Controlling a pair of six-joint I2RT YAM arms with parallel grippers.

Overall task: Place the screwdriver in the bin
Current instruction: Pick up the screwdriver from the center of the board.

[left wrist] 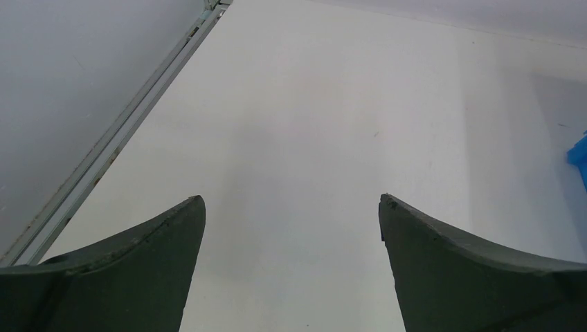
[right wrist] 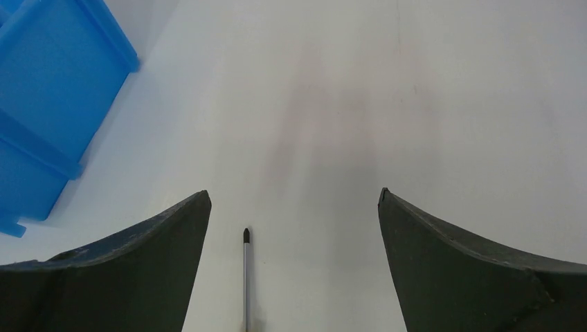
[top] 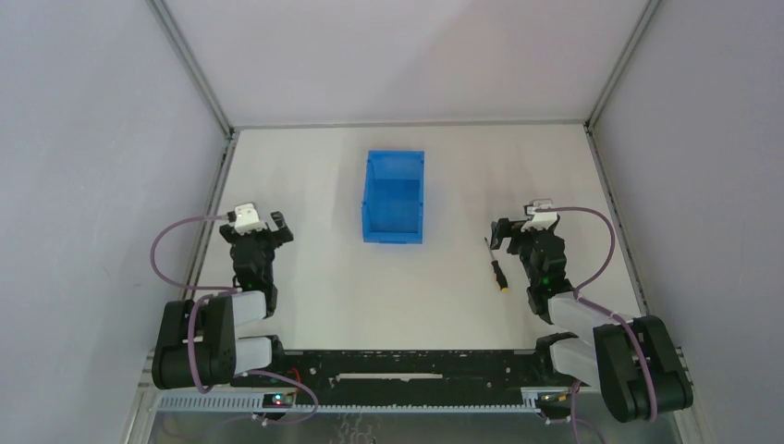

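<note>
The screwdriver [top: 496,265] lies flat on the white table, tip pointing away, black handle with a yellow end nearest the arm bases. In the right wrist view its thin shaft [right wrist: 246,277] shows between the fingers, closer to the left one. My right gripper [top: 511,233] hovers open just right of the screwdriver's tip, holding nothing [right wrist: 293,197]. The blue bin [top: 395,195] stands upright at the table's middle, left of the screwdriver [right wrist: 48,97]. My left gripper [top: 274,225] is open and empty over bare table at the left [left wrist: 291,200].
Grey enclosure walls with metal rails [top: 217,185] border the table on the left, back and right. A corner of the bin [left wrist: 579,158] shows at the right edge of the left wrist view. Cables loop beside both arms.
</note>
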